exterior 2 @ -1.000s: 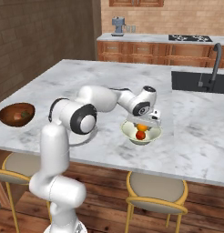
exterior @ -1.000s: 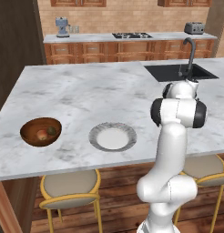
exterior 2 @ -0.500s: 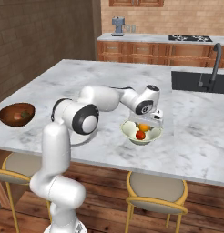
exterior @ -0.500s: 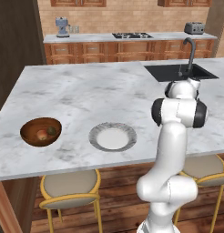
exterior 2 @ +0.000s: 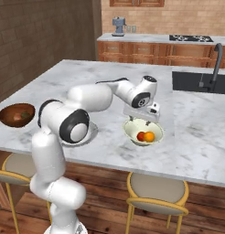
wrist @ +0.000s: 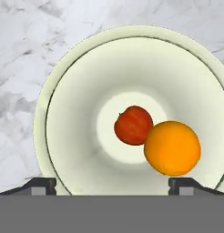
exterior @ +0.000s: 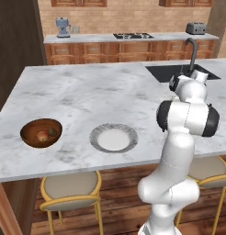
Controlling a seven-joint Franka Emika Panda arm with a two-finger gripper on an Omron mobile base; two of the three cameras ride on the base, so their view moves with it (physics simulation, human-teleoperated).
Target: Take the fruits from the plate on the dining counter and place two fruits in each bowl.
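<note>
My gripper [exterior 2: 142, 123] hangs open just above the pale cream-green bowl [exterior 2: 132, 135], and its fingertips [wrist: 41, 184] stand wide apart near the bowl's rim [wrist: 63, 136]. Inside lie a red fruit [wrist: 133, 125] and a bright orange fruit [wrist: 172, 148], touching each other and free of the fingers. The dark brown bowl [exterior: 27, 131] at the counter's left holds a reddish-peach fruit [exterior: 42, 136] and a dark green fruit [exterior: 52, 132]. Between the two bowls sits the grey-rimmed plate [exterior: 98, 133] with nothing on it.
The marble dining counter [exterior: 87, 92] stretches far back, with a sink and black faucet [exterior: 192, 50] at its right. Stools [exterior: 69, 190] stand under the near edge. My arm's elbow [exterior 2: 71, 123] covers part of the plate in the right base view.
The jaws have spread wide, and the orange fruit has left them and now rests in the pale bowl beside the red one. The arm has moved up and back a little.
</note>
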